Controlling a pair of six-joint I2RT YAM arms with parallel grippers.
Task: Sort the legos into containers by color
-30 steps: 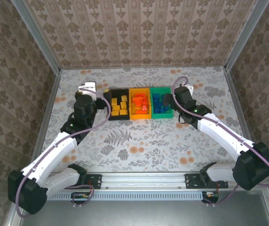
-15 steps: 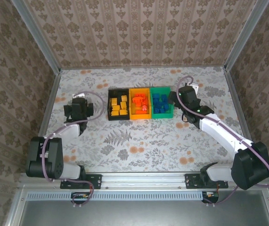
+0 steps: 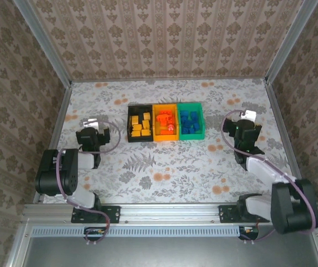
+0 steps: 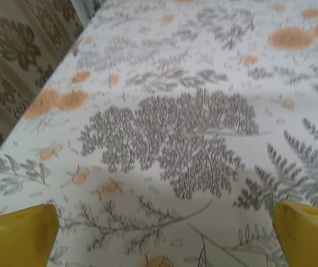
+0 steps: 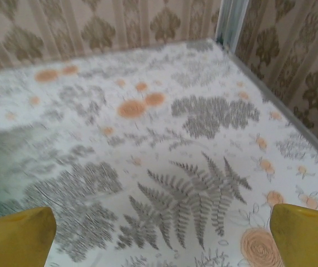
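Top external: noting left gripper (image 3: 94, 131) and right gripper (image 3: 246, 128) both spread wide, holding nothing. Containers (image 3: 192, 136) sitting between them, well apart from each, with legos (image 3: 138, 127) lying inside, grouped by colour.
Left wrist: seeing fingertips (image 4: 14, 233) gaping above patterned tabletop (image 4: 170, 128).
Right wrist: seeing fingertips (image 5: 14, 236) likewise standing far apart above tabletop (image 5: 192, 183).

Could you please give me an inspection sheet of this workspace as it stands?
Surface: floral-patterned table, flat.
Job's things: black bin holds yellow legos; yellow-orange bin holds red-orange legos; green bin holds blue legos; none loose on the table.
Clutter: nothing seen.
Grippers: left gripper and right gripper open, empty, either side of the bins.
Cables: a cable loops along each arm, off the bins.
Surroundings: wallpapered walls, metal frame posts.
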